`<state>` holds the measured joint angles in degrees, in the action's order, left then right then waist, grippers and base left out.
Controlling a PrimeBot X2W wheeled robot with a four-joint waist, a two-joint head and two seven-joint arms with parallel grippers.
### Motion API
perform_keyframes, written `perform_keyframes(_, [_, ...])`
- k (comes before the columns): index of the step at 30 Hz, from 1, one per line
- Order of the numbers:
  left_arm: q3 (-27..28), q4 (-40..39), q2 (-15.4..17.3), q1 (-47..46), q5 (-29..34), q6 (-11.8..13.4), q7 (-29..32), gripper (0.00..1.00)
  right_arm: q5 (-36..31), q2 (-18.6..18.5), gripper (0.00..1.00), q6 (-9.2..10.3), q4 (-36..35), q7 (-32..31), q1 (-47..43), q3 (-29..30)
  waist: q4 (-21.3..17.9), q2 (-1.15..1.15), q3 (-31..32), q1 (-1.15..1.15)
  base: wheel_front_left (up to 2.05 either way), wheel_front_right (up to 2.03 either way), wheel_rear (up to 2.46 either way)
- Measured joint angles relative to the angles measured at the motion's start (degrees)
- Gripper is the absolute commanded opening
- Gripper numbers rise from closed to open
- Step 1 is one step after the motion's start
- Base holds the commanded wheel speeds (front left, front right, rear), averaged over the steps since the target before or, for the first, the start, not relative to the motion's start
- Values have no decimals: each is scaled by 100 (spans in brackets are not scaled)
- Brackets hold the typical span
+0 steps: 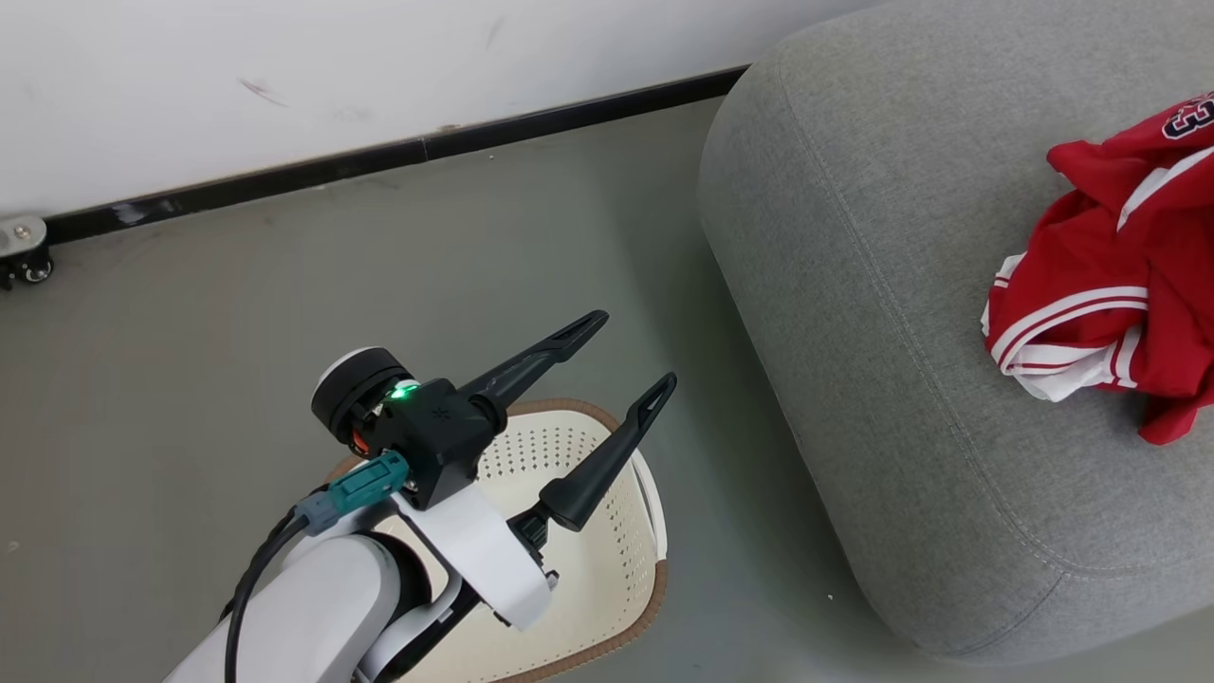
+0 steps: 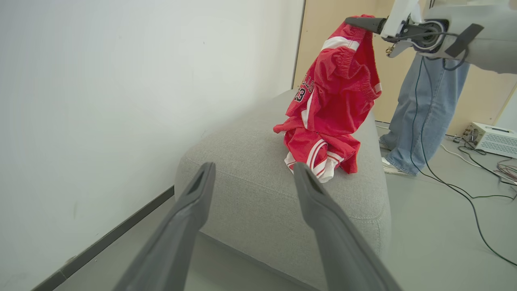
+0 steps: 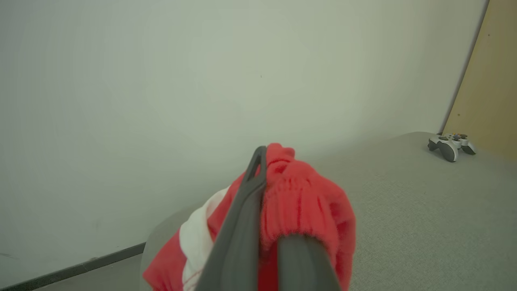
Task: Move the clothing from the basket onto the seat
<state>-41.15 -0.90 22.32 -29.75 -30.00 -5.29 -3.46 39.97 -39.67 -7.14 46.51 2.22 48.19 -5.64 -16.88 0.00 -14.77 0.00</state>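
The seat (image 1: 901, 379), a large rounded block upholstered in coarse grey woven fabric with stitched seams, was seen standing on a smooth grey-green floor (image 1: 285, 332) near a plain white wall (image 1: 285, 76) edged by a dark baseboard (image 1: 379, 156). The clothing (image 1: 1110, 285), soft red jersey fabric with white panels, striped trim and dark outlined lettering, was found on top of the seat. Its lower folds were heaped on the cushion, while a gathered, ribbed edge was pinched above the seat by the right gripper (image 3: 261, 161), whose long dark fingers were clamped together on the cloth. Beside the seat, on the floor, the basket (image 1: 621, 560) was set, an oval of cream plastic pierced with small holes and bound by a brown rim. The left gripper (image 1: 634, 351) was held above the basket, its tapered fingers spread wide with nothing between them. A grey game controller (image 3: 450, 145) was laid on the seat's top, well apart from the clothing. Beyond the seat, a person's legs (image 2: 420, 105) in blue jeans and trailing black cables (image 2: 464, 178) were seen.
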Motion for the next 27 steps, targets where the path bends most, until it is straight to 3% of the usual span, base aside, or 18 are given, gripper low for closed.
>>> perform_keyframes(17, [44,-71,56,-140,42,8,77,100,-131,709,0,0,969,391,-648,26,38,0,-307,0,0,0,0])
perform_keyframes(25, [76,-58,64,-142,42,9,57,100,-162,860,0,0,1127,542,-715,10,46,0,-343,0,0,0,0])
perform_keyframes(26, [77,-49,63,-142,42,9,45,100,-162,869,4,0,1151,547,-716,10,43,0,-339,0,0,0,0])
perform_keyframes(27, [78,-42,63,-142,42,10,40,100,-162,870,28,0,1170,577,-716,11,39,0,-335,0,0,0,0])
